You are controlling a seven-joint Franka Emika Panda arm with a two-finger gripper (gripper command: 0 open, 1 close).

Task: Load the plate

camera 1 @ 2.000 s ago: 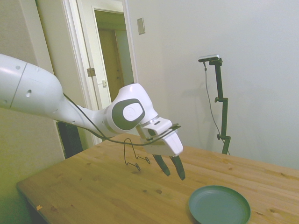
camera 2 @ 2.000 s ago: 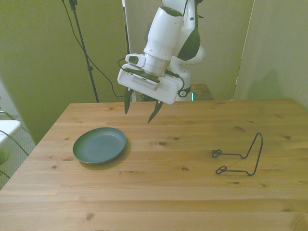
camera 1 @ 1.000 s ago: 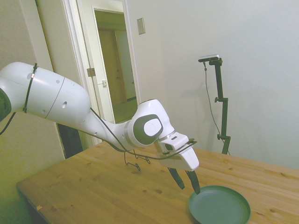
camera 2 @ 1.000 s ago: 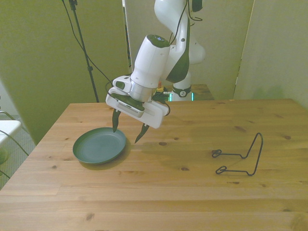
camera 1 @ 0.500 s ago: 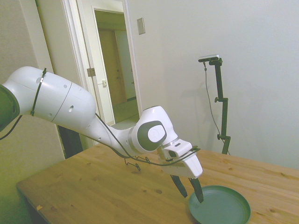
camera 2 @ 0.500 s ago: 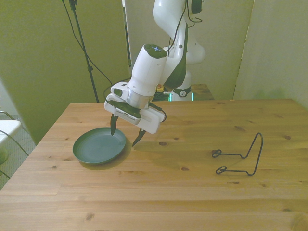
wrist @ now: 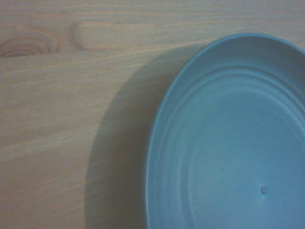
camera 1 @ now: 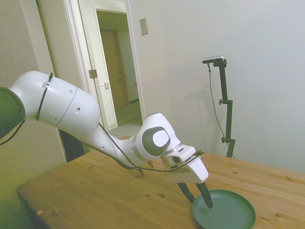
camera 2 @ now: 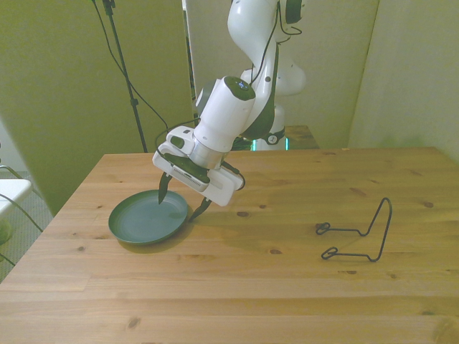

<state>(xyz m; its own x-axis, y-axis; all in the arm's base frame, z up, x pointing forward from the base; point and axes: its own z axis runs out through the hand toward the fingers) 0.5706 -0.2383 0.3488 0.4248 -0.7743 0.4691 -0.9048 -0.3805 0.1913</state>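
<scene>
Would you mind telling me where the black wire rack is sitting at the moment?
In the front view, the wire rack stands on the wooden table toward the front view's right, well apart from the plate and the gripper on the left.

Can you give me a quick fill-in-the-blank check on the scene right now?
1. The end effector straddles the rim of the ____-coloured plate.
2. The end effector's fingers are ____, one over the plate and one outside it.
3. In the front view, the black wire rack stands toward the ____ side of the wooden table.
4. The plate holds ____ inside it.

Missing words: teal; open; right; nothing
</scene>
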